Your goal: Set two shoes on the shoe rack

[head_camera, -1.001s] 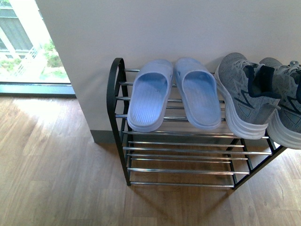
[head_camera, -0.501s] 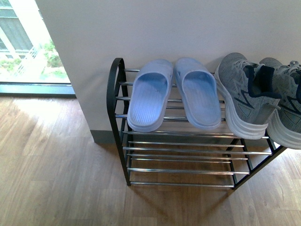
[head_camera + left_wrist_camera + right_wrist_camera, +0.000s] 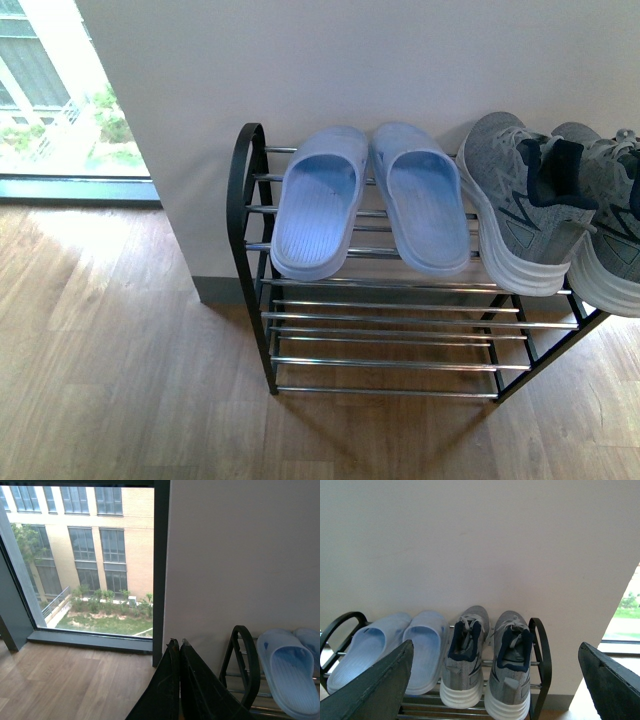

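Two pale blue slide sandals (image 3: 315, 200) (image 3: 422, 205) lie side by side on the top tier of the shoe rack (image 3: 380, 325), toes toward the wall. To their right stand two grey knit sneakers (image 3: 515, 200) (image 3: 612, 235) with white soles, heels outward. In the right wrist view the sneakers (image 3: 465, 655) (image 3: 509, 662) and sandals (image 3: 395, 647) fill the rack's top, and my right gripper (image 3: 495, 677) is open wide, well back from them, holding nothing. My left gripper (image 3: 179, 643) is shut and empty, beside the rack's left end (image 3: 242, 660), near one sandal (image 3: 287, 672).
The rack stands against a white wall (image 3: 350, 70) on a wood floor (image 3: 120, 380). A floor-level window (image 3: 60, 110) lies to the left, seen large in the left wrist view as a glass pane (image 3: 85, 555). Lower rack tiers (image 3: 385, 365) hold nothing visible.
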You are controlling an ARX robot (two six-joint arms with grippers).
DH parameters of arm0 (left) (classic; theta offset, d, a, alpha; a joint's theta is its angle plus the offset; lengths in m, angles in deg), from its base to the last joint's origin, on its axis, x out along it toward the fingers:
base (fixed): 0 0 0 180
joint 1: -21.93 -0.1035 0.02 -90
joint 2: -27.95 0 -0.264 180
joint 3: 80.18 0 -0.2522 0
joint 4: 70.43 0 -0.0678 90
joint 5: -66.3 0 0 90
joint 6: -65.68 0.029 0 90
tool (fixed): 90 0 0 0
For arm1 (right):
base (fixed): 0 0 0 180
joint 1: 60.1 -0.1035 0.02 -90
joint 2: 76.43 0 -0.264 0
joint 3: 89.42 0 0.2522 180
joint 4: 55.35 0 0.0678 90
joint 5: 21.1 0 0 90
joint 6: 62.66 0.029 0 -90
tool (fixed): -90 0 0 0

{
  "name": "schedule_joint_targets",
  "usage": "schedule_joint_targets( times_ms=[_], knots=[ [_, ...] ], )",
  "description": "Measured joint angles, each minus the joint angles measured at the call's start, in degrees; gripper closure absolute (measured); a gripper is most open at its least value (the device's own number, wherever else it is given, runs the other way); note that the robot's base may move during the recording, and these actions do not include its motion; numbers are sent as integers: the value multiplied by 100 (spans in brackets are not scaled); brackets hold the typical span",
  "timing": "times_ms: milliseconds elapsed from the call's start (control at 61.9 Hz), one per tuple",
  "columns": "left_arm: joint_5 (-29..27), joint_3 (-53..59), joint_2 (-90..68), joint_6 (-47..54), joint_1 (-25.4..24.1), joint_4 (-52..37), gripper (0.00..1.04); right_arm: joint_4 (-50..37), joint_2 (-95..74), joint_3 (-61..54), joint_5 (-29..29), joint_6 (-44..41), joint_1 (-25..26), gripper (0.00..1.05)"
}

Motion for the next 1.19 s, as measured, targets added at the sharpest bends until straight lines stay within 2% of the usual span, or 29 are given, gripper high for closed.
schedule_joint_targets(
  times_ms=[81, 129, 161, 339, 533, 678, 824, 1195],
  knots=[
    [0, 0, 201, 0, 0, 205, 104, 0, 0, 0, 0, 0, 0, 9],
    [0, 0, 743, 0, 0, 949, 104, 0, 0, 0, 0, 0, 0, 9],
    [2, 0, 911, 0, 0, 1088, 104, 0, 0, 0, -2, 0, 0, 9],
    [-4, 0, 1051, 0, -4, 1161, 104, 0, -2, 0, 2, 0, 0, 9],
    [0, 0, 1056, 0, -4, 1161, 73, 0, 2, 0, 2, 0, 0, 9],
    [0, 0, 1056, 2, -4, 1161, 37, 0, 0, 0, 2, 0, 0, 9],
    [0, 0, 1058, 4, -4, 1161, 8, 0, 0, 0, 0, 0, 0, 9],
    [0, 0, 1058, 22, -4, 1161, 9, 0, 0, 0, 0, 0, 0, 9]
  ],
)
